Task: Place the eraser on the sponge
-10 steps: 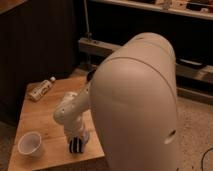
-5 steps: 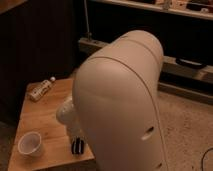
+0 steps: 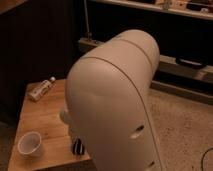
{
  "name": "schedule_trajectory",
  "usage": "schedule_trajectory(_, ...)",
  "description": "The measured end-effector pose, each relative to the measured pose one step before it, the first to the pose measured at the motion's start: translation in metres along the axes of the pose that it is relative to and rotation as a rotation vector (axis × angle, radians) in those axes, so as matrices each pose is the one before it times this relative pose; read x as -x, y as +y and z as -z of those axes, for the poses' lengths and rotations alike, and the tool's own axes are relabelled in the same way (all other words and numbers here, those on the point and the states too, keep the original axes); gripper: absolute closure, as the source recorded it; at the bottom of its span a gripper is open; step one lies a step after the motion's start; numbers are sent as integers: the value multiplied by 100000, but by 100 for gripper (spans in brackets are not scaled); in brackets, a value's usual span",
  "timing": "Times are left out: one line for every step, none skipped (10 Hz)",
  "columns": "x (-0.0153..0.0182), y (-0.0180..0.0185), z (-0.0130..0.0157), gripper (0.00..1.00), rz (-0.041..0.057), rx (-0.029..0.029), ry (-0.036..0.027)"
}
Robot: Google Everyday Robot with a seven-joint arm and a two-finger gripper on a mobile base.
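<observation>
Eraser (image 3: 78,146) and tool (image 3: 73,134) are seen almost one above the other at the lower middle-left of the frame. The black striped block lies by the near edge of the wooden counter (image 3: 42,117), to the right of the white cup (image 3: 30,144). The tool is placed directly above it and slightly to the left. Only a pale rounded part of the tool is shown, emerging from behind the large white arm (image 3: 112,105) that fills the centre of the frame.

Whether the tool is wide, narrow or closed on the block cannot be told, and contact between the two cannot be judged either. The stripes, and so the long axis of the eraser, appear to run roughly up and down in the frame, toward the counter's near edge; this is offered as a judgement only.

No sponge is seen anywhere on the visible part of the counter. It may be hidden behind the arm, so its direction from the eraser cannot be given.

The arm is bent steeply over the counter's right part, with the tool pointed downward.
</observation>
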Motion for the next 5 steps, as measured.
schedule_trajectory(-9,-169,-100,20,-1411,1932,391)
schedule_trajectory(-64,-254,-97,20,-1542,2097,501)
schedule_trajectory(-67,-73,-52,20,-510,2336,515)
schedule_trajectory(18,-30,96,20,783,3247,11)
schedule_trajectory(83,-99,185,20,968,3037,-268)
